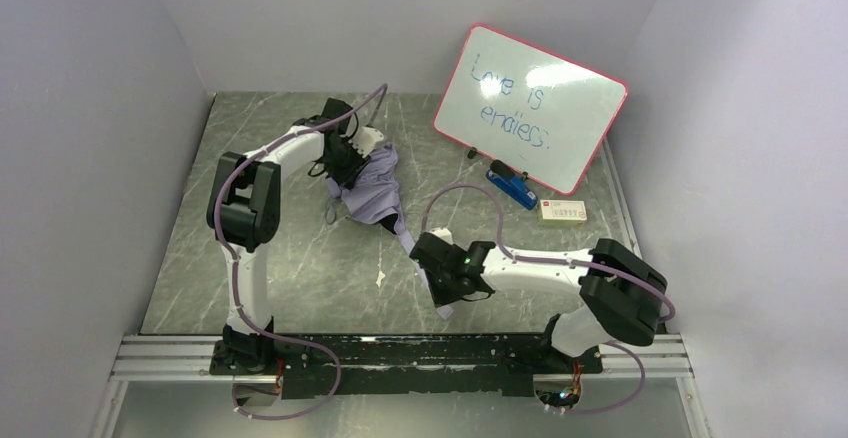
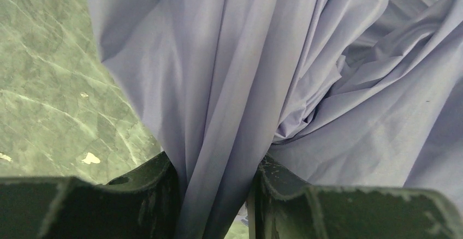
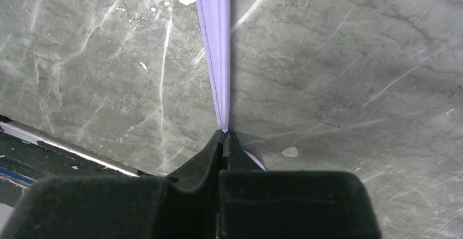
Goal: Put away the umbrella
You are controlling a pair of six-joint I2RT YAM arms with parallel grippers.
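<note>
Top view: the umbrella is being gripped over the middle of the worktop by the left tool and the right tool.
Left wrist: bunched umbrella fabric is being clamped by the left tool.
Right wrist: a thin strip of the umbrella is being pinched by the right tool, fingers pressed together.

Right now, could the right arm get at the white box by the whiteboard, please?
Probably not yet: its claw is shut on the umbrella, though nothing stands between it and the box.
</note>
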